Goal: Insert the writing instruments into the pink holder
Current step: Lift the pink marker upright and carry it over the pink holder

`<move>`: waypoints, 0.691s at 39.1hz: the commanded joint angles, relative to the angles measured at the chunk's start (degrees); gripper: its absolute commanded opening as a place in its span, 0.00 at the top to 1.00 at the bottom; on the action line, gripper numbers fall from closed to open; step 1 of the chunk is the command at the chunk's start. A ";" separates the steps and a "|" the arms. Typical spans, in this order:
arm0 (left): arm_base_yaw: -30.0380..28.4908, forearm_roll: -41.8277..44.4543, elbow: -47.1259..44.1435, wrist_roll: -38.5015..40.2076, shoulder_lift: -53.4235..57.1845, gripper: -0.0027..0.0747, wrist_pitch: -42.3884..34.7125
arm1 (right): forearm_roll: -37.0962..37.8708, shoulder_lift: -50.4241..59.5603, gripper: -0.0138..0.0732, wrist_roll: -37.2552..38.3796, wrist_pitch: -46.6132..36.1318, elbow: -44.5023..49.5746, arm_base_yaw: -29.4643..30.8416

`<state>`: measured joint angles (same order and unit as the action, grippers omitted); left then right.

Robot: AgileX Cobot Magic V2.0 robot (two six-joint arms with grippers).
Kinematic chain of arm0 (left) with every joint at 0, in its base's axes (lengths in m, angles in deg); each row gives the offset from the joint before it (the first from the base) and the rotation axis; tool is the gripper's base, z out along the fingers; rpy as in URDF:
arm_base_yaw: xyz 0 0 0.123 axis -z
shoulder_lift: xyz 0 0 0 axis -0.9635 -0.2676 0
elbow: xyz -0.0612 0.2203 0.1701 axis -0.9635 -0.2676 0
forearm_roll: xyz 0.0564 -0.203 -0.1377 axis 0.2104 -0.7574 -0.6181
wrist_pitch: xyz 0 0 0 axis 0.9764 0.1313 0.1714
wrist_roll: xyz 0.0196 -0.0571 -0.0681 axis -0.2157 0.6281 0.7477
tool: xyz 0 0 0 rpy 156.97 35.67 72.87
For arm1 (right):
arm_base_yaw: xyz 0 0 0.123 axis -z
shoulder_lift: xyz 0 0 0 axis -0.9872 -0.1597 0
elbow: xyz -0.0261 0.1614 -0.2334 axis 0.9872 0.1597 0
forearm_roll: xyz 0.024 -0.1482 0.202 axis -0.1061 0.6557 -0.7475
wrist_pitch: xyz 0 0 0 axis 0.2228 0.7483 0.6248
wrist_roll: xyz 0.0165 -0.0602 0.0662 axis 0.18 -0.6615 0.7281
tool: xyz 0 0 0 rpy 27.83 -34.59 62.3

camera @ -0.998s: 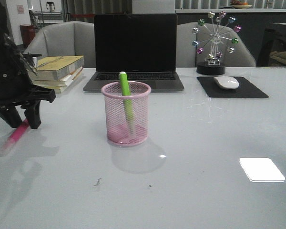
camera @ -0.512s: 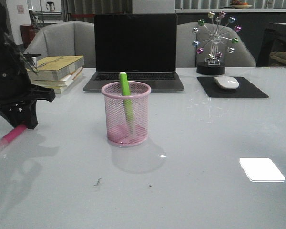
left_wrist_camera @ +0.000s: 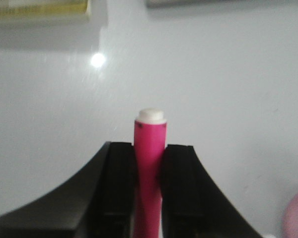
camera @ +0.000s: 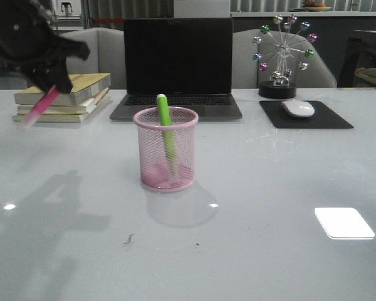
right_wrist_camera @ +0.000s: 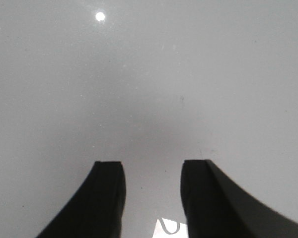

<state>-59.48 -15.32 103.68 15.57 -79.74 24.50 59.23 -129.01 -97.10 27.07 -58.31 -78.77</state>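
Observation:
The pink holder [camera: 166, 150] stands in the middle of the table, and a lime green highlighter [camera: 166, 135] leans inside it with its top above the rim. High at the far left, well above the table, my left gripper [camera: 53, 81] is shut on a bright pink highlighter [camera: 40, 106] that hangs slanted below the fingers. In the left wrist view the pink highlighter [left_wrist_camera: 149, 163] is clamped between both black fingers [left_wrist_camera: 116, 183], its white end pointing away, and my left gripper [left_wrist_camera: 149, 148] sits over bare table. My right gripper [right_wrist_camera: 151, 166] is open over bare table, outside the front view.
A laptop [camera: 177, 66] stands behind the holder, a stack of books [camera: 66, 95] at the back left. A mouse [camera: 297, 108] on a black pad [camera: 310, 116] and a ferris-wheel ornament [camera: 282, 53] sit at the back right. A white card [camera: 343, 222] lies at the front right.
My left gripper has risen from the table at the left with the pink highlighter in it, lifting it clear of the surface. The holder and green highlighter have not moved.

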 commanded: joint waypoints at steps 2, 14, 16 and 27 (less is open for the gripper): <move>3.18 -0.70 1.89 0.43 6.50 0.84 -8.07 | -0.09 1.45 0.39 -0.13 -1.95 -1.52 0.19; 11.38 -4.56 1.47 0.43 8.43 0.84 -23.45 | -0.09 1.45 0.39 -0.13 -0.83 -1.52 0.19; 12.88 -4.91 0.66 0.43 8.43 0.84 -27.16 | -0.09 1.45 0.39 -0.13 -0.88 -1.52 0.19; 19.57 -8.81 -6.30 0.43 8.43 0.84 -45.87 | -0.09 1.45 0.39 -0.13 -0.88 -1.52 0.19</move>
<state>-41.86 -23.08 97.84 15.57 -74.77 -11.82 59.23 -129.01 -97.10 28.49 -58.31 -78.77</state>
